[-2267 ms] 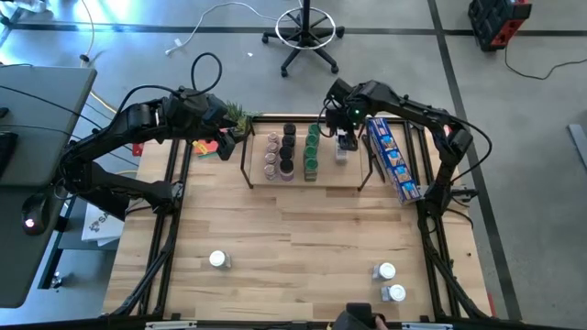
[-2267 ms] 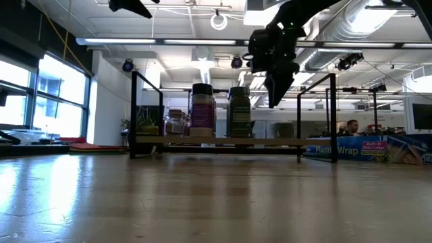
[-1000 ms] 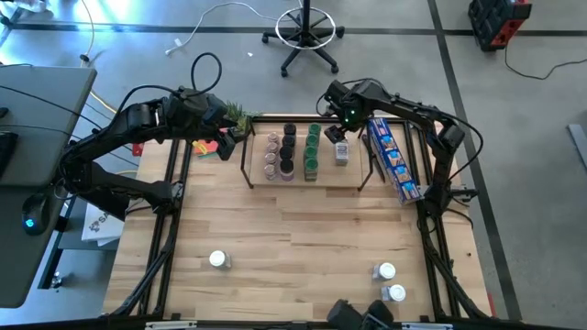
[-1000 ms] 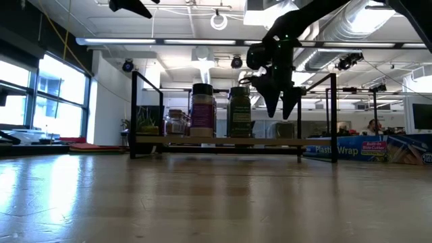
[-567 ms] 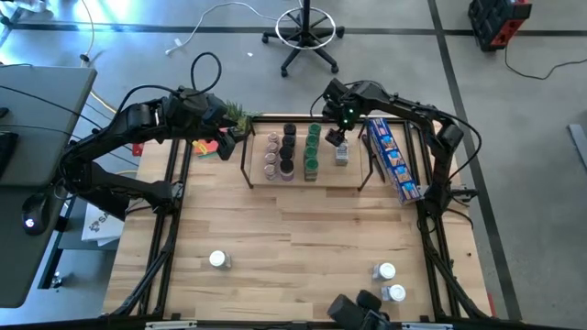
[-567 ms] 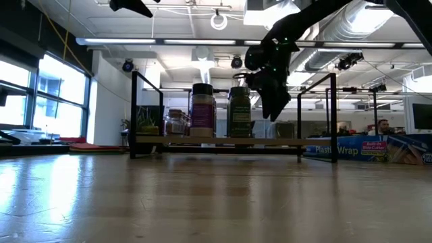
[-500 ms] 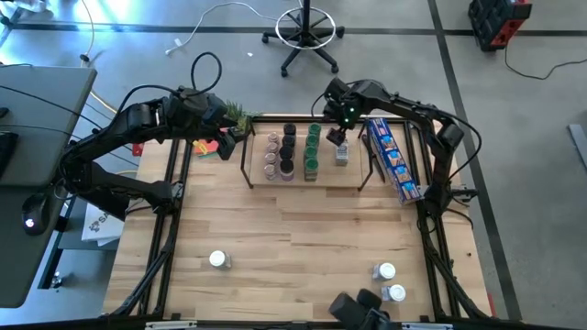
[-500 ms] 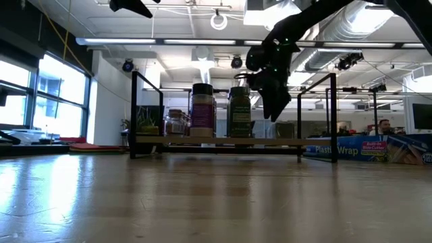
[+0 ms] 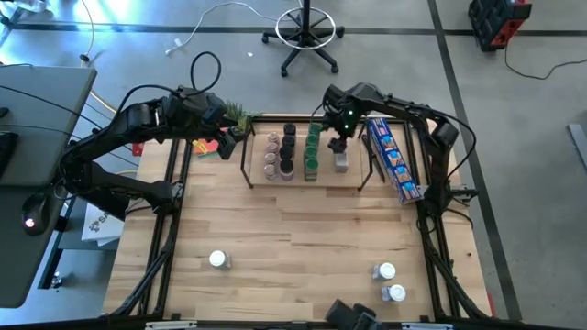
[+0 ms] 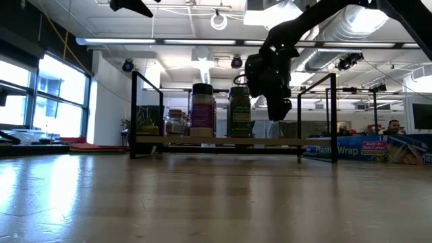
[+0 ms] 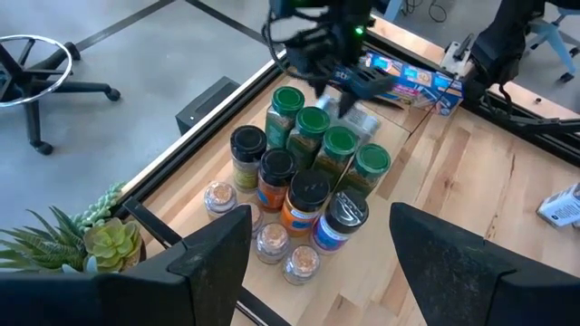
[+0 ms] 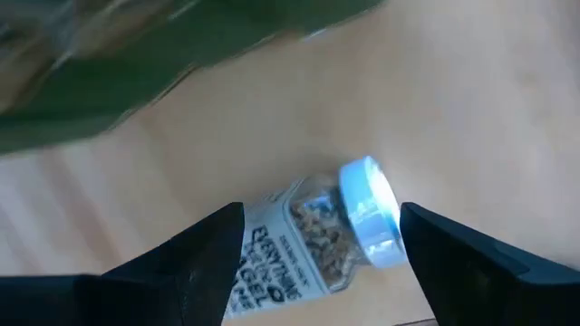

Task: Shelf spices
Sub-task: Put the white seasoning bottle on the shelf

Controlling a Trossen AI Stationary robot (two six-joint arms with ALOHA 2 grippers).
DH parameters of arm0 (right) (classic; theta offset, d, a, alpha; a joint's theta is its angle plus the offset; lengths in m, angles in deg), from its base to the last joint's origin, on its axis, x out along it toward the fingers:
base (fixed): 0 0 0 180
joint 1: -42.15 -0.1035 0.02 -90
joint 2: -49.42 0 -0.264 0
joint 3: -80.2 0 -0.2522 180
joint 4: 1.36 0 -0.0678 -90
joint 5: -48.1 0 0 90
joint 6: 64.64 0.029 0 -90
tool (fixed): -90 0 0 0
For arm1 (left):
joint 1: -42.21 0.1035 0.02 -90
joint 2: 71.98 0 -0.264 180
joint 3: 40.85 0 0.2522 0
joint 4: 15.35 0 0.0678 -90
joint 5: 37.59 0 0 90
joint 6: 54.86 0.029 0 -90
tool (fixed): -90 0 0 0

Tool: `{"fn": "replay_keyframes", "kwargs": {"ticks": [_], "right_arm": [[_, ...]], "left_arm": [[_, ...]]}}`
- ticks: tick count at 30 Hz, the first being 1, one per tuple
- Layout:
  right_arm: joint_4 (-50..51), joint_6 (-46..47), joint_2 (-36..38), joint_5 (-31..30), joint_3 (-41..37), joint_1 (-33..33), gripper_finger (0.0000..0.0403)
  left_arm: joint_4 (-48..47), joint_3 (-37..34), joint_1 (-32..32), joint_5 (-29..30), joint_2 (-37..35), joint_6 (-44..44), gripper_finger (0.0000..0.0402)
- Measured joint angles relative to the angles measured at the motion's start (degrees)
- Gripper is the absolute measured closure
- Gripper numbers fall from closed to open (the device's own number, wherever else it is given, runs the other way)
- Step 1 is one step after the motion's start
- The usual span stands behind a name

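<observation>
1. White-lidded jar (image 12: 326,234) lying on its side on the shelf (image 9: 353,176), right of the green-lidded jars (image 9: 312,147).
2. Right gripper (image 9: 337,147) hovering just above it, fingers spread, holding nothing.
3. Left gripper (image 11: 317,263) spread too, up near the potted plant (image 9: 236,116).

You work on a table (image 9: 303,234) of pale wood planks, smooth, with a glossy sheen in the low view. The shelf (image 9: 321,177) has a light-wood board on thin matt black metal legs. Your spices (image 11: 304,186) are clear jars with glossy plastic lids and paper labels. The blue plastic wrap box at the right looks like shiny printed card.
</observation>
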Motion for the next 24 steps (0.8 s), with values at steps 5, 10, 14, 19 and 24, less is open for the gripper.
{"fn": "replay_keyframes", "kwargs": {"ticks": [5, 10, 14, 19, 24], "right_arm": [[5.3, -2.4, 0.0, 3.0, 0.0, -3.5, 0.0114], [9.0, -2.5, 0.0, 3.9, 0.0, -7.7, 0.0114], [10.6, -0.9, 0.0, 9.0, 0.0, -11.5, 0.0114], [13.8, 0.7, 0.0, 16.5, 0.0, -17.0, 0.0114], [17.8, -0.4, 0.8, 20.5, 0.0, -22.9, 0.0114]], "left_arm": [[0.0, 0.0, 0.0, 0.0, 0.0, 0.0, 0.0143], [0.0, 0.0, 0.0, 0.0, 0.0, 0.7, 0.0143], [0.0, 0.0, 0.0, 0.0, 0.0, 1.6, 0.0143], [0.0, 0.0, 0.0, 0.0, 0.0, 1.6, 0.0143], [0.0, 0.0, 0.0, 0.0, 0.0, 1.7, 0.0143]]}}
